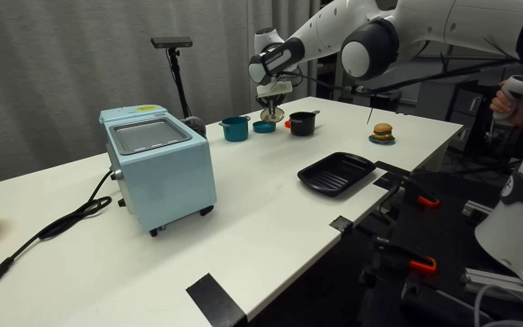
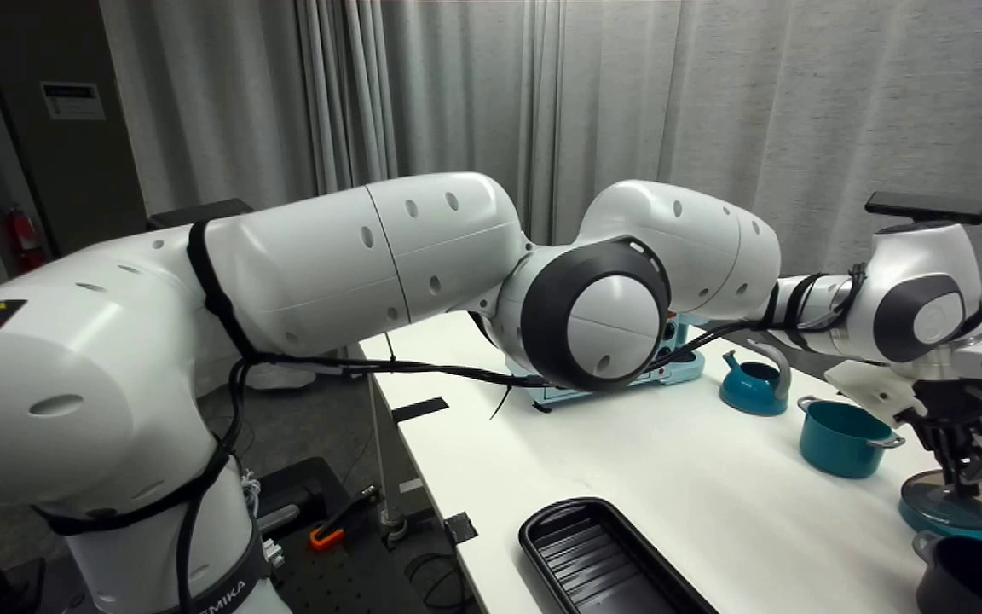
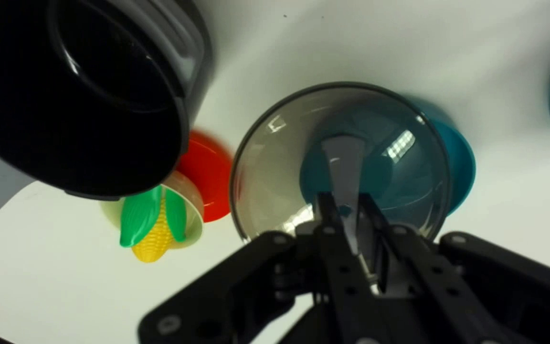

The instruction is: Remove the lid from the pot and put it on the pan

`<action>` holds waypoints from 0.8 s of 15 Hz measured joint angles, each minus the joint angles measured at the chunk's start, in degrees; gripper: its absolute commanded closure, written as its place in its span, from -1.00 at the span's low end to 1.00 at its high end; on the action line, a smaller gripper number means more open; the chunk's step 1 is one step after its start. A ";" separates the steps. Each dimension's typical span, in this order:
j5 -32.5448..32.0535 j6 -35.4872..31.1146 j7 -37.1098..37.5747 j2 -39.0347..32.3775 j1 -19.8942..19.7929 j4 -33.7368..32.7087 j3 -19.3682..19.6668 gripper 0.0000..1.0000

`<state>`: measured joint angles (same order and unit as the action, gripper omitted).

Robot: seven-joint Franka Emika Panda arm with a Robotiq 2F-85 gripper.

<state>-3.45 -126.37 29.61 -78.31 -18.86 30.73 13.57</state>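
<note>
White tabletop [image 1: 261, 195], pincer [image 3: 344, 210] pinching transparent lid [image 3: 380, 172] by its handle [image 3: 345, 169], lid below it, above teal pan [image 1: 263, 129]

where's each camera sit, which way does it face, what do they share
In an exterior view: near the light blue box, looking along the table toward the teal pot; arm, base and a person's hand show.
In an exterior view: near the base, facing across the table to the curtain; the arm spans the picture.
Wrist view: above the gripper, looking down at the lid over the teal pan; of the robot, only the gripper shows.
Both exterior views share the black tray; all views share the lid and dark pot.
</note>
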 measured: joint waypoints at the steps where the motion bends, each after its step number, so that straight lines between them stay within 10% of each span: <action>1: -0.03 0.00 0.66 -0.68 0.03 -0.99 0.06 0.93; 12: -3.76 -9.87 12.10 -5.34 0.40 -4.70 3.84 0.93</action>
<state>-7.21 -136.25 41.71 -83.65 -18.45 26.03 17.41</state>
